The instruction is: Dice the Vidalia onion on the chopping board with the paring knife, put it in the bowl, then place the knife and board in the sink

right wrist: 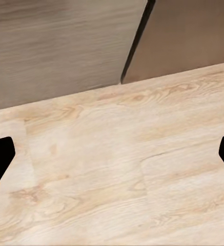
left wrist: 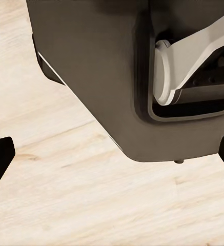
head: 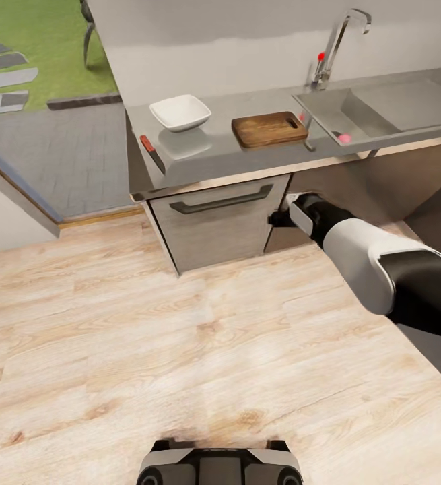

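Note:
The pale-pink Vidalia onion (head: 345, 137) lies in the grey sink (head: 375, 108) at the right end of the countertop (head: 213, 151). Left of the sink rests the brown chopping board (head: 269, 128), and further left the white bowl (head: 180, 112). The paring knife (head: 151, 152), red-handled, lies at the countertop's left edge. My right gripper (head: 279, 217) hangs low before the cabinet fronts, below the board; in the right wrist view my right gripper (right wrist: 112, 159) is open over the wood floor, holding nothing. My left gripper (left wrist: 112, 159) is open, held over my own base.
A curved steel tap (head: 334, 40) with a red knob stands behind the sink. A cabinet drawer with a dark handle (head: 220, 200) faces me under the countertop. Wood floor (head: 146, 337) lies between my base (head: 220, 465) and the cabinets. A doorway opens to a patio at left.

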